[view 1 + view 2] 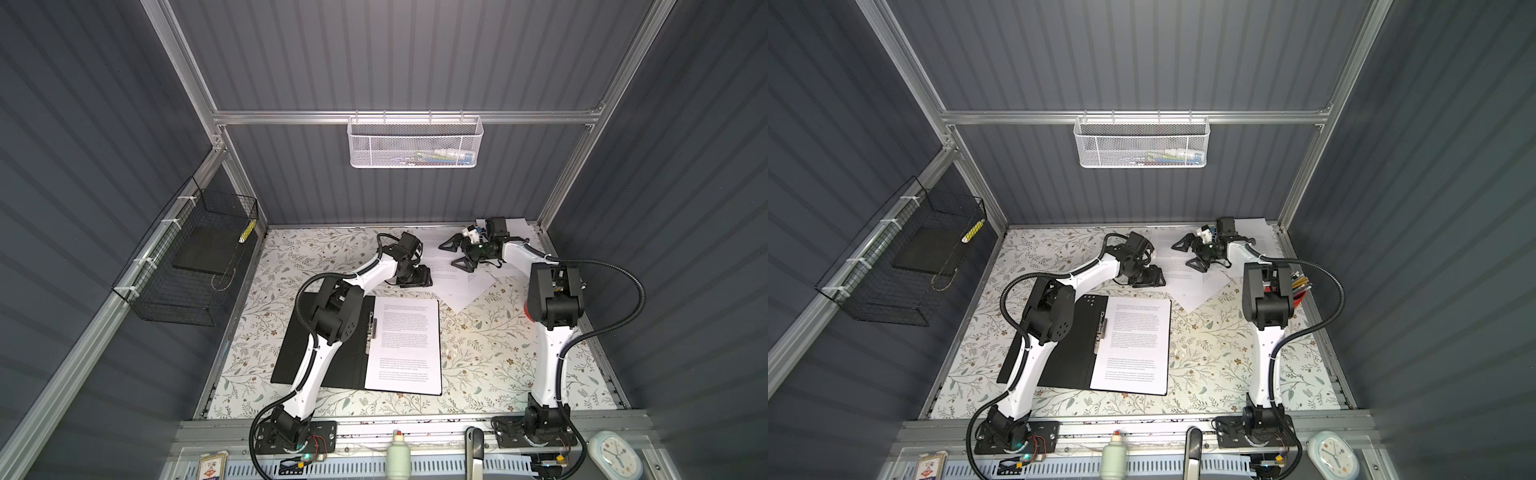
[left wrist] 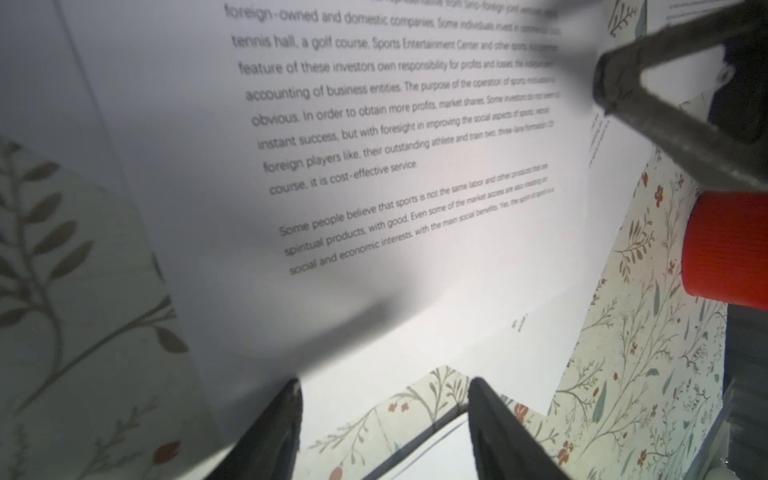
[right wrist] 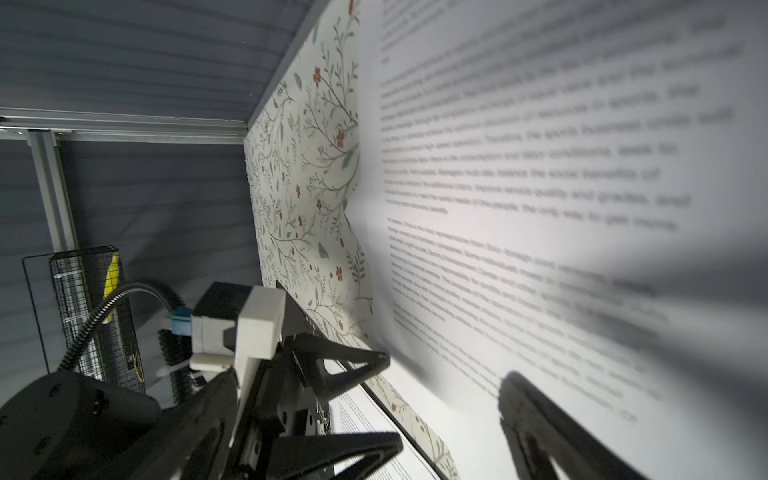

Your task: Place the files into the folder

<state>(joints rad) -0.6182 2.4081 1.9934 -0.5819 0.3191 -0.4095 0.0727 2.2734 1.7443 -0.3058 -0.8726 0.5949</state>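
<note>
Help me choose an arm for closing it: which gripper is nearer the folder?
Left. The left gripper hangs just past the far edge of the folder, at the loose sheets; the right gripper is farther back and right, over those sheets.

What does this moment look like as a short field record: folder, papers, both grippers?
folder: open flat on the table, black inside up
filed sheet: one printed page lying on the folder's right half
loose sheets: overlapping at the table's far right
left gripper: open, at the loose sheets' near edge
right gripper: wide open over the loose sheets
</note>
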